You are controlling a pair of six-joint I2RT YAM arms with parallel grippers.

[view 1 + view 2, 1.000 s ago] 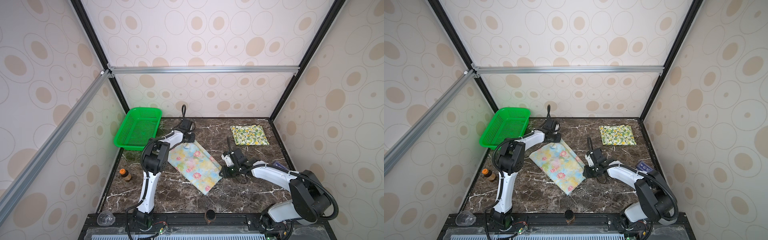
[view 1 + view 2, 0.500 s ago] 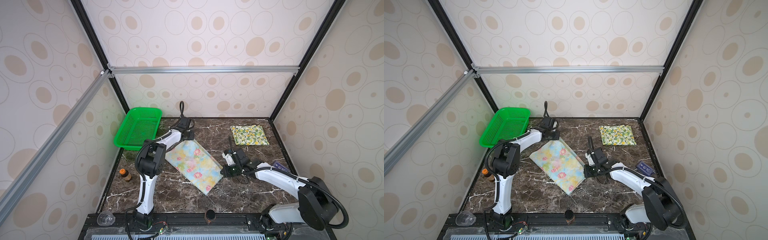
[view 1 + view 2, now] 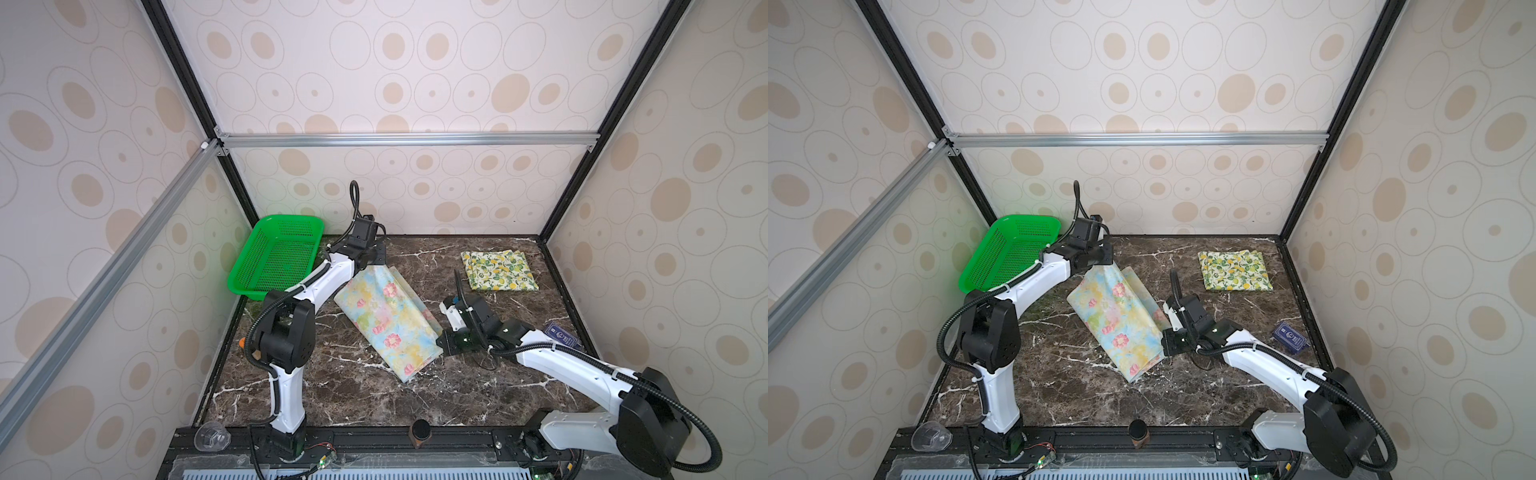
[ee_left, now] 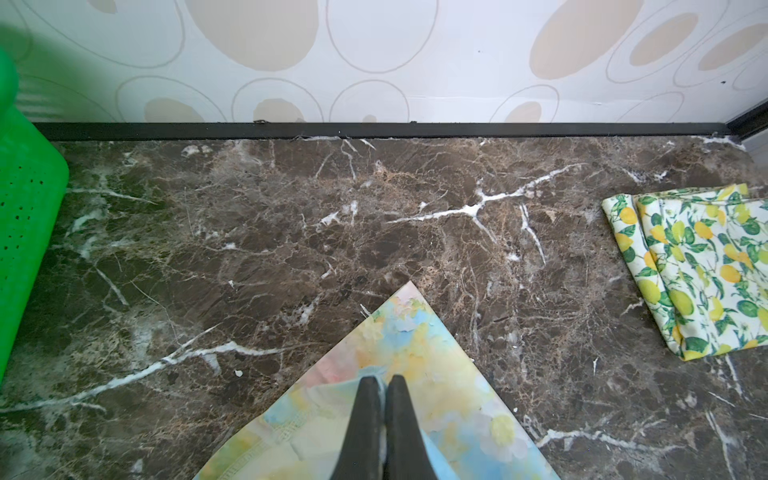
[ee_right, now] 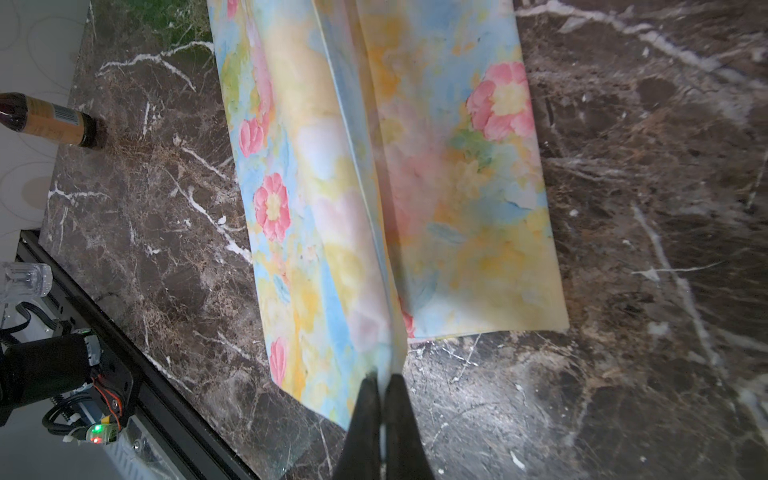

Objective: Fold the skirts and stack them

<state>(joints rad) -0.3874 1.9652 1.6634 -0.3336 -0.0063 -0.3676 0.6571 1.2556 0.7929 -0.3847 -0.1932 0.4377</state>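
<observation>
Right hand (image 5: 383,379) — low, outstretched — pinches floral skirt (image 3: 386,320), edge seemingly raised.

Both top views: high vantage above front edge of marble tabletop (image 3: 353,399), tilted down toward back wall (image 3: 415,199); whole work surface fills lower half of frame. Pair nearly identical, offset slightly sideways.

Left wrist view: low and close, skimming tabletop toward back wall; green basket (image 4: 25,232), lemon skirt (image 4: 698,266) and floral skirt (image 4: 399,345) corner in shot.

Right wrist view: close, steeply down along floral skirt toward brown bottle (image 5: 54,120).

Floral skirt common to all four views; basket, lemon skirt shared by left wrist and top views.
</observation>
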